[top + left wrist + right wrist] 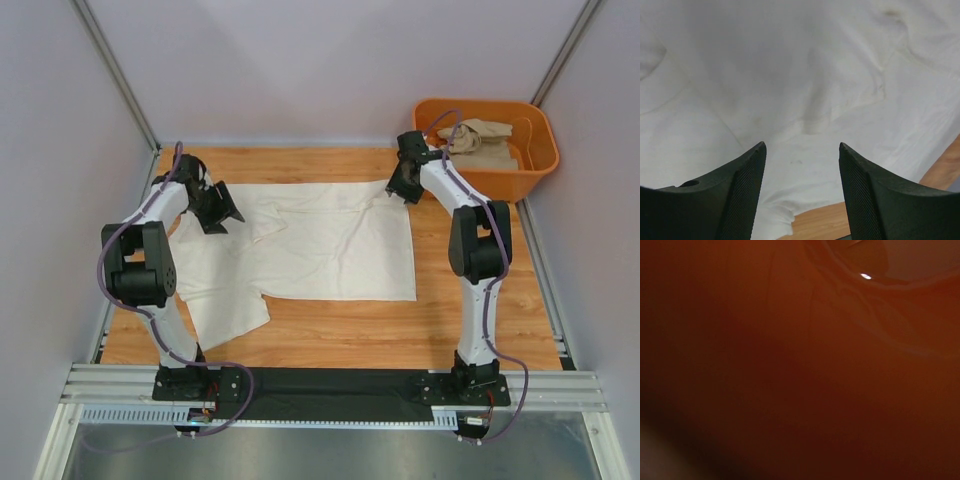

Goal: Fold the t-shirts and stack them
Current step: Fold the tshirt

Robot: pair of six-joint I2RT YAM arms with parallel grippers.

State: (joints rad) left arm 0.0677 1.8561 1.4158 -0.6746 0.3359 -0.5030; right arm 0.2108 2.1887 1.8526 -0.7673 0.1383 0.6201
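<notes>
This looks like a robot lab cell. The left arm [140, 265] and right arm [480, 245] are bolted to a metal rail [560, 388] at the edge of a wooden counter [350, 330], closed in by plain panels [330, 70] on aluminium posts [110, 60].

- A wooden tabletop [330, 335] with warm orange-brown plank grain fills the middle; a strip of it also shows at the lower right of the left wrist view [945, 167].
- A plain pale lilac-grey back wall [330, 60] closes the far side.
- A left wall [50, 180] and a right wall [600, 250] of the same colour stand at the sides.
- Slim metal posts [115, 70] run up the far corners.
- Silver slotted rails [560, 388] cross the near edge, with a black panel [340, 392] between them.
- A dull metal sheet [330, 455] lies below.
- The light is soft and even, with faint shadows.
</notes>
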